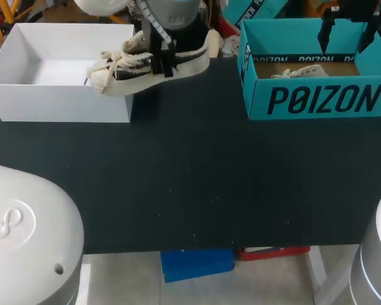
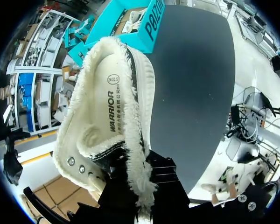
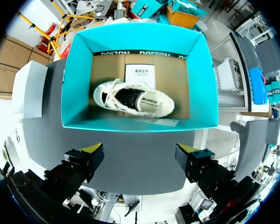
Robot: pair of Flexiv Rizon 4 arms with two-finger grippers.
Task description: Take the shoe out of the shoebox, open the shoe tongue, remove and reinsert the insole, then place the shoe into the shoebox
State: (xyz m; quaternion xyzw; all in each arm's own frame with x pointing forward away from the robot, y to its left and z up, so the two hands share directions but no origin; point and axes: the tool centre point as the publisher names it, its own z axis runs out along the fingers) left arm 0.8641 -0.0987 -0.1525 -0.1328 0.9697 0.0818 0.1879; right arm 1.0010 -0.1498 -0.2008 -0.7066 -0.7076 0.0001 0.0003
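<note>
The shoe is fuzzy fleece-lined cloth, the table matt

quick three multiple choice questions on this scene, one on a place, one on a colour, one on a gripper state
1. Where is the loose shoe? A on the bare table; B in the teal box; C on a shelf.
2. What colour is the left-hand box next to the held shoe? A red; B yellow; C white.
3. How is the right gripper? A open; B shut on a shoe; C shut on a box flap.
Answers: 1 B, it lies on that box's floor. 2 C, its walls are plain white. 3 A, its fingers stand wide apart above the teal box with nothing between them.
</note>
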